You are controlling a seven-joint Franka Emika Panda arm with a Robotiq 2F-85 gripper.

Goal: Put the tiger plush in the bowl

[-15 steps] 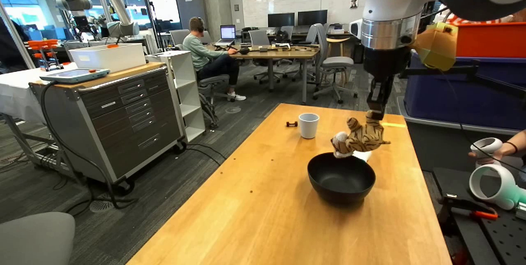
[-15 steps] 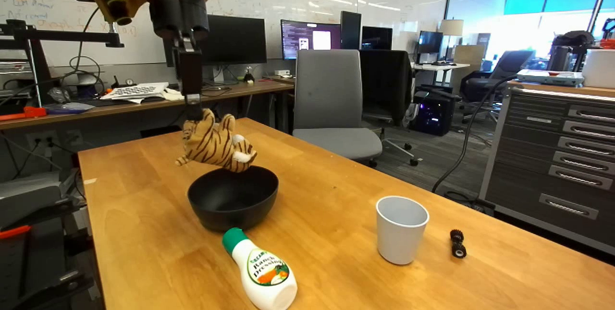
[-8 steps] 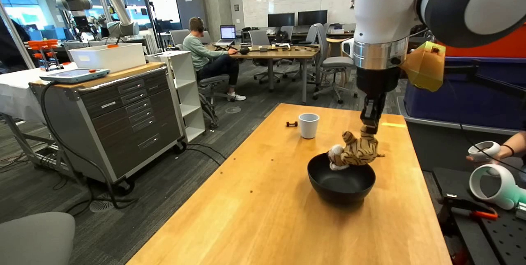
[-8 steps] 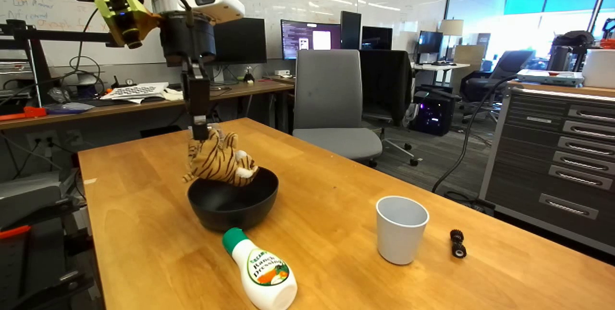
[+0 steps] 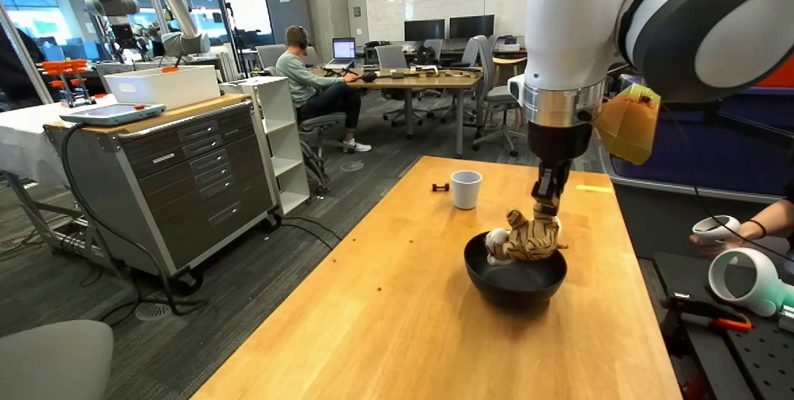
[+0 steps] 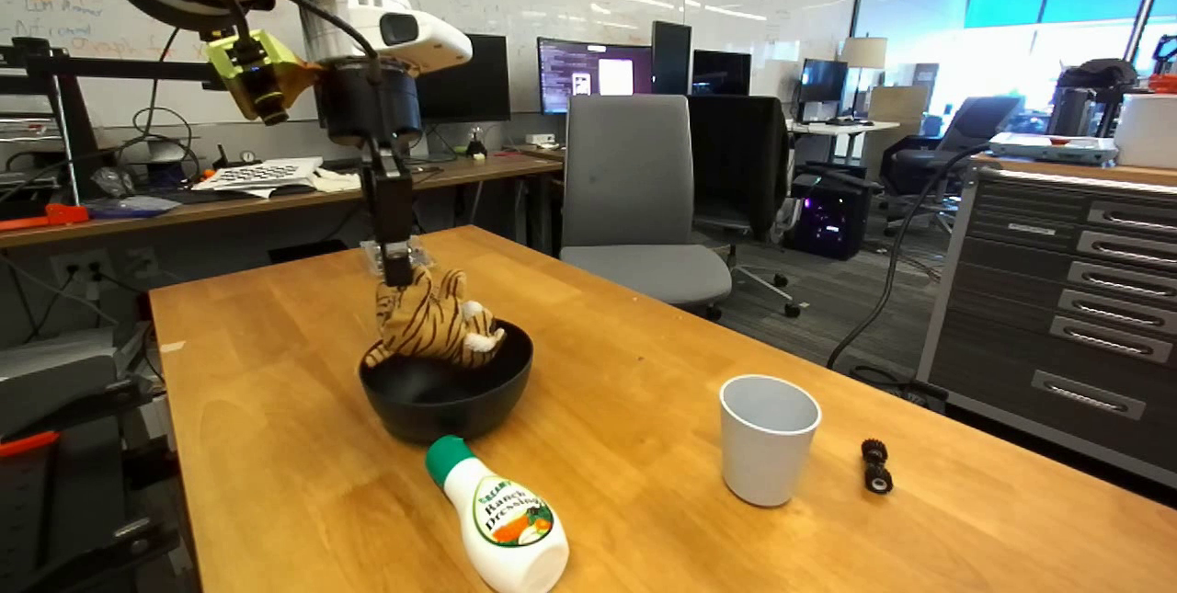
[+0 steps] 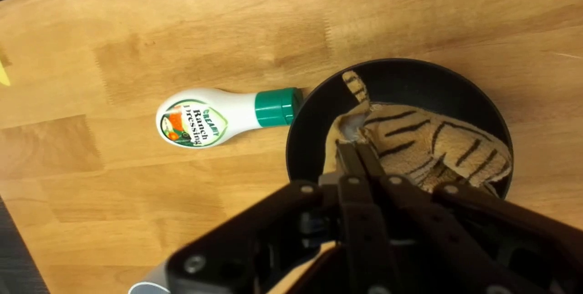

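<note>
The tan, dark-striped tiger plush (image 5: 530,240) hangs from my gripper (image 5: 546,206) in both exterior views. My gripper (image 6: 397,273) is shut on the top of the plush (image 6: 428,328). The glossy black bowl (image 5: 515,288) stands on the table directly under the plush. The plush's lower side and white-patched head are at or just inside the rim of the bowl (image 6: 451,409); I cannot tell whether it touches the inside. In the wrist view the fingertips (image 7: 357,146) pinch the plush (image 7: 405,132), which lies within the outline of the bowl (image 7: 410,75).
A white ranch dressing bottle with a green cap (image 6: 515,524) lies close to the bowl; it also shows in the wrist view (image 7: 196,118). A small white cup (image 6: 768,441) stands farther off, beside a small dark dumbbell-shaped item (image 6: 876,466). The table edge (image 5: 645,291) runs along one side.
My gripper has moved down with the plush, and slightly sideways toward the bowl's middle. The plush went from above the rim to partly within it. The bowl, bottle and cup have not moved.
</note>
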